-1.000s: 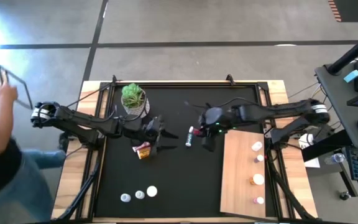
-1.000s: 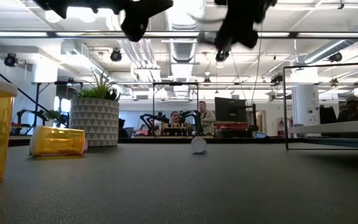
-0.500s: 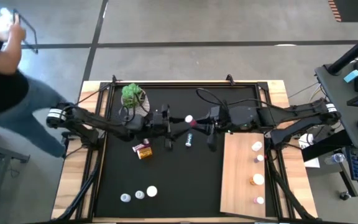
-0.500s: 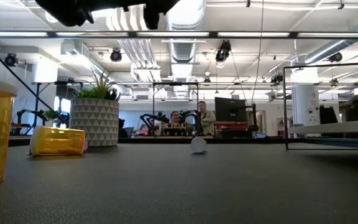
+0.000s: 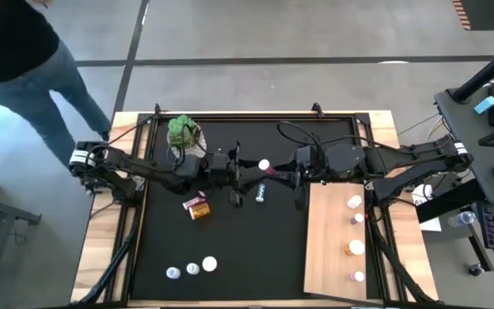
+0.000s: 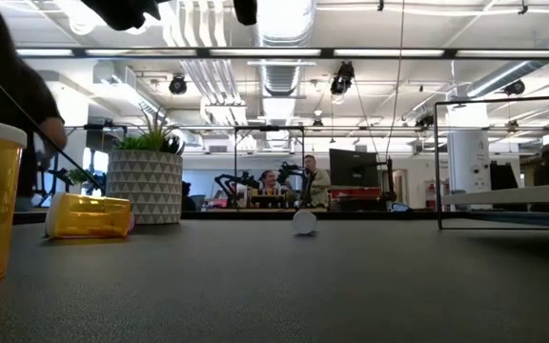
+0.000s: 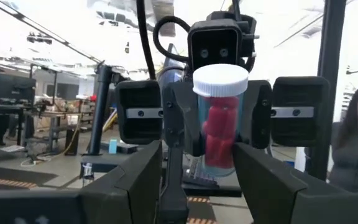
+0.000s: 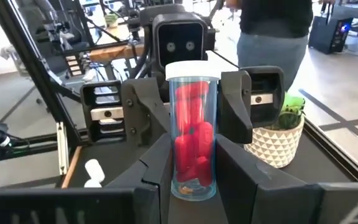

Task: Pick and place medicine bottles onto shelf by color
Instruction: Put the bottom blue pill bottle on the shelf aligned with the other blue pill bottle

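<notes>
The right gripper (image 5: 274,172) is clamped on a clear red-pill bottle (image 5: 264,165) with a white cap, held in the air over the mat, to the right of the plant. The left gripper (image 5: 249,166) meets it from the plant's side, its fingers apart and standing on either side of the same bottle; whether they touch it cannot be told.

The black mat (image 5: 256,245) covers most of the table. The shelf (image 5: 328,249) stands raised on a wire frame at the mat's edge, far right of the plant and lower in the high view. Four bottles (image 5: 356,248) stand on it in a line along the side farthest from the plant.

The plant (image 5: 183,135) sits in a patterned white pot at a corner of the mat. Just below it in the high view an amber bottle (image 5: 197,208) lies on its side. A teal bottle (image 5: 261,193) lies under the two grippers, right of the amber one. Three white-capped bottles (image 5: 193,269) stand close together, well below the plant.

A person (image 5: 24,51) stands off the table, beyond the plant's corner.
</notes>
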Robot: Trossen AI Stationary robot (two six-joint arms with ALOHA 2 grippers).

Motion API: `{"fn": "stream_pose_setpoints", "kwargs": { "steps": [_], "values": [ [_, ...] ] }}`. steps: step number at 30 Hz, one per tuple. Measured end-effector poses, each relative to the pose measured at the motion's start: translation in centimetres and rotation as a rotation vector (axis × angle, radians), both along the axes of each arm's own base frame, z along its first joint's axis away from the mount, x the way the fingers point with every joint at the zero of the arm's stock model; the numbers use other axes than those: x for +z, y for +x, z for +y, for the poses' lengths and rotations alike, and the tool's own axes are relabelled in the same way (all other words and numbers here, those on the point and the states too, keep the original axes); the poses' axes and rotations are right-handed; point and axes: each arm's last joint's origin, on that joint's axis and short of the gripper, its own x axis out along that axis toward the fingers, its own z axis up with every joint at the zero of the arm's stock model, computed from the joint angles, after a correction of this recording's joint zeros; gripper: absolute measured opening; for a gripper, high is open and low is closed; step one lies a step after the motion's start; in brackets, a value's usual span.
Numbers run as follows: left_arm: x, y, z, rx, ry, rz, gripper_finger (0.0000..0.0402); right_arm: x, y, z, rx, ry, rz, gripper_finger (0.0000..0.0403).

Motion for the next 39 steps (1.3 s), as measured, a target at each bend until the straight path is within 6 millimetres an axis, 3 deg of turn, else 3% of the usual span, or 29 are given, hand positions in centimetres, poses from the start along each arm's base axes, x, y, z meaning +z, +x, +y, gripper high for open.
{"fn": "stream_pose_setpoints", "kwargs": {
  "steps": [9, 15, 21, 39],
  "values": [
    [0.2, -0.3, 0.0, -0.020, -0.018, 0.075, 0.0184, 1.0, -1.8, -0.4, -0.010, 0.005, -0.007, 0.0091],
    [1.8, 0.1, 0.0, -0.019, -0.022, 0.024, 0.0184, -0.1, -0.9, -0.2, -0.007, -0.004, 0.038, 0.0091],
    [1.6, 0.4, -0.1, -0.020, -0.022, 0.035, 0.0184, -0.8, 0.0, 0.0, -0.002, -0.030, 0.058, 0.0091],
    [2.0, 0.2, 0.1, 0.003, -0.035, -0.009, 0.0181, 0.2, 0.0, -0.1, 0.005, -0.064, -0.025, 0.0091]
  ]
}}
